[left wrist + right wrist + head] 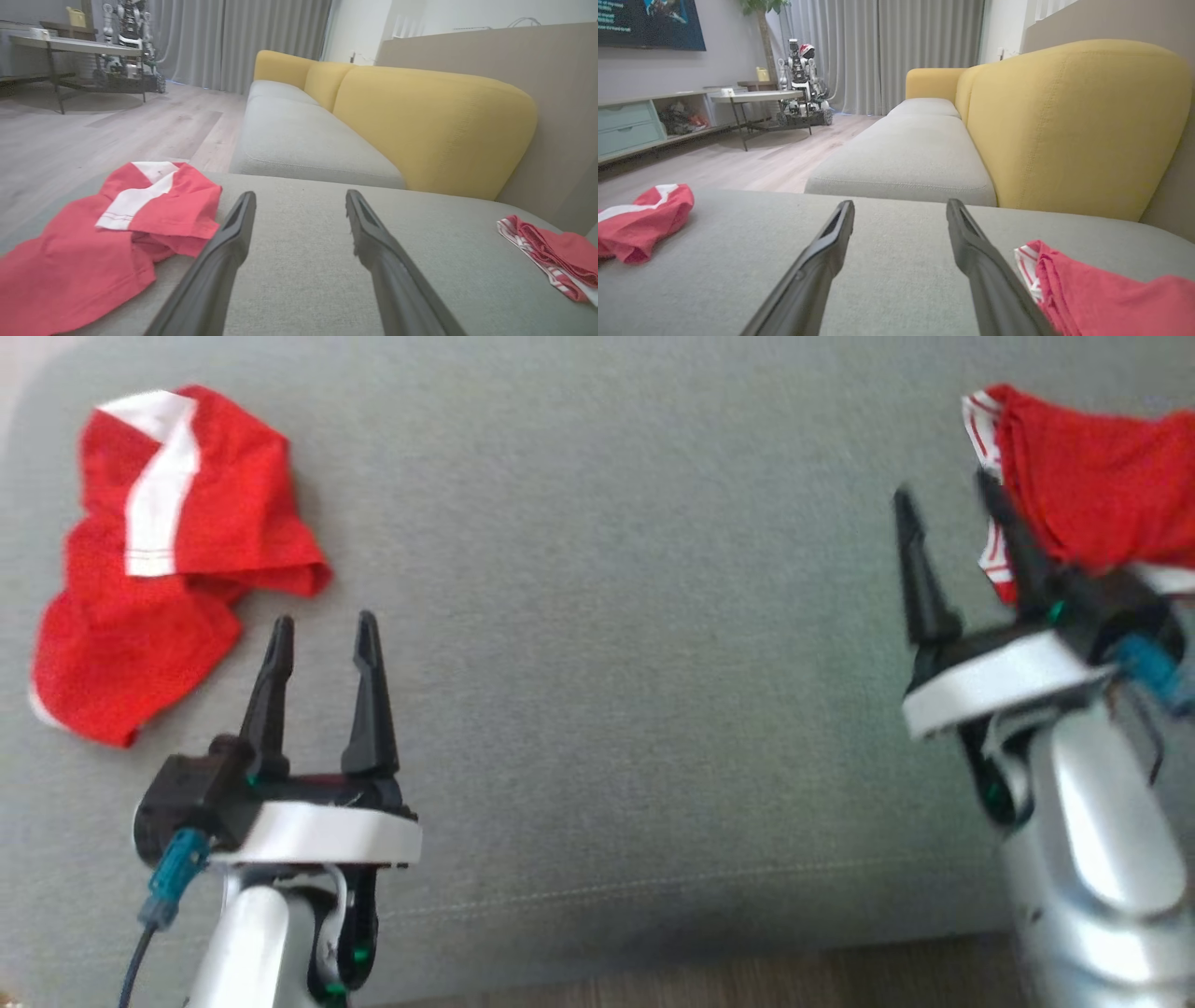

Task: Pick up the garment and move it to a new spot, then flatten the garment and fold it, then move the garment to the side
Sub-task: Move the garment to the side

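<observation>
On the cushion (pixel 607 709), left garment (pixel 215 523) and right garment (pixel 1092 485) lie apart.

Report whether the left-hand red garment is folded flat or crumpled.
Crumpled: the red garment lies bunched, layers overlapping unevenly, white stripe kinked.

Near field was a flat grey upholstered seat (pixel 653 663) with a stitched seam along its near edge and a strip of wood floor (pixel 747 980) below.

A long sofa (pixel 299 140) ran away from it: grey seat cushions (pixel 906 158), yellow backrests (pixel 434 126) on the right. A beige panel (pixel 537 56) stood behind the backrests.

Full-height grey curtains (pixel 896 51) closed the far end.

Left of the sofa lay pale wood planks.

Far left held a thin-legged table (pixel 756 97) and a low unit with teal drawers (pixel 626 126). A dark screen (pixel 649 21) hung above it, with a plant (pixel 761 9) in the corner.

Light was soft and even.
</observation>
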`<state>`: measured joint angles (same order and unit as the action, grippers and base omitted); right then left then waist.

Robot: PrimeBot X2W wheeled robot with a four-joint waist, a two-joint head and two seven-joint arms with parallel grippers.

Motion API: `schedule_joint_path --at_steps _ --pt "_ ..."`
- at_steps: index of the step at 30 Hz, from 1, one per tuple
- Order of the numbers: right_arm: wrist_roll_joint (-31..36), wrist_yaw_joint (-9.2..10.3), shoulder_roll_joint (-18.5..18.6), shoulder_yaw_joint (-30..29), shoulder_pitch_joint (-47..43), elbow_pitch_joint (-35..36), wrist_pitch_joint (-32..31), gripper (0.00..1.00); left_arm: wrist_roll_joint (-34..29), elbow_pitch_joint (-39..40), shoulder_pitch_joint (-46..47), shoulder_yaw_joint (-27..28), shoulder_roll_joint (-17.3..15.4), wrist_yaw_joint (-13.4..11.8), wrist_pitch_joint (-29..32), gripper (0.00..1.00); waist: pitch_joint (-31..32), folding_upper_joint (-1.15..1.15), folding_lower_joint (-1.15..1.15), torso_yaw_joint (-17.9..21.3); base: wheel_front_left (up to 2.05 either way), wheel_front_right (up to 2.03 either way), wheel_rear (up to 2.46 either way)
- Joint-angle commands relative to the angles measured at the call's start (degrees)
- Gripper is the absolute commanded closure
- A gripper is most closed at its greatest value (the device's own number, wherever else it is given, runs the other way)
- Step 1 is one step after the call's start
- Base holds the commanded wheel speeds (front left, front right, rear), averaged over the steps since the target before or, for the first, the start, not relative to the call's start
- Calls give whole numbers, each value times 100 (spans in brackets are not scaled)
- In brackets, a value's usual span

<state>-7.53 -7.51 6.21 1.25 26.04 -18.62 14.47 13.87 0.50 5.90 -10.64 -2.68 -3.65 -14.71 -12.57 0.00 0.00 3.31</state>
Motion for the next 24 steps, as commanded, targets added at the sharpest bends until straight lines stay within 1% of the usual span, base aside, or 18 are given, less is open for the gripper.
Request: schedule_joint_path --at_steps 1,5,10,14,16,24 --pt "113 2 -83 127 -84 275 52 0 46 178 70 174 -21 -62 -29 0 187 0 0 -174 0 0 0" --pt "601 2 -162 185 -566 538 52 0 132 228 -140 146 -21 -151 -29 0 435 0 0 -262 0 0 0" --pt "695 2 -296 181 -1085 880 52 0 158 207 -337 117 -21 -187 -29 0 583 0 0 -321 0 0 0" --pt "645 2 -326 134 -1319 960 52 0 191 114 -448 88 -21 -159 -29 0 640 0 0 -366 0 0 0" --pt "515 2 -330 151 -1394 992 52 0 194 87 -504 103 -21 -155 -29 0 666 0 0 -373 0 0 0" --pt "297 2 -332 191 -1490 1064 52 0 189 90 -567 151 -21 -152 -29 0 672 0 0 -332 0 0 0"
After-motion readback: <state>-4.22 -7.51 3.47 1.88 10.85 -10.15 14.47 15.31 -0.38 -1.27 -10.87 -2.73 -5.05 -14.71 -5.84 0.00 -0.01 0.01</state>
